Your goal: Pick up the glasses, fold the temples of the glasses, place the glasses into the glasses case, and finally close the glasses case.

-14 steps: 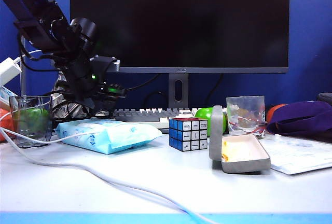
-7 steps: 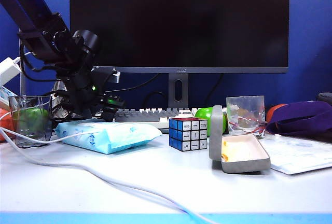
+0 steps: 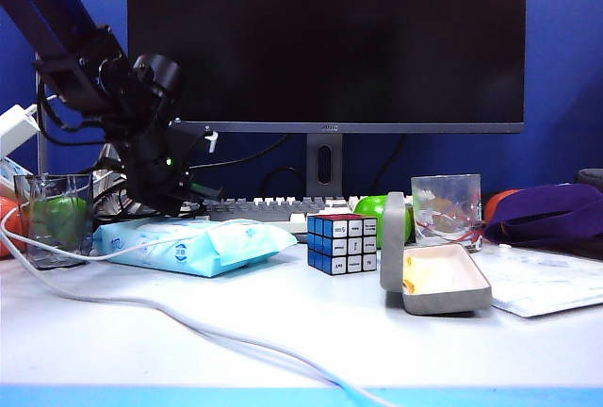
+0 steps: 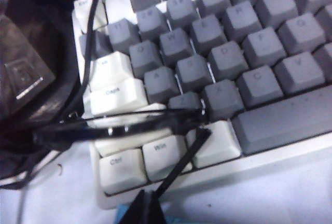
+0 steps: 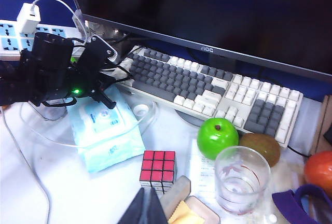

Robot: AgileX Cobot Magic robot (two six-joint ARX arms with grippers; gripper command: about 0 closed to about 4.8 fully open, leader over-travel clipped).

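**Pickup stage: glasses gripped at keyboard, case waiting open**

Left hand (image 3: 193,202): closed at the keyboard's (image 4: 218,73) left end, apparently pinching the glasses (image 4: 129,126) by one temple (image 4: 181,163). Glasses rest on the near key rows, temples unfolded. Right hand (image 5: 145,209): closed, empty, raised over the table's near right part. Glasses case (image 3: 435,277): open, lid upright, right of centre. Outstanding: lift, fold, insert, close.
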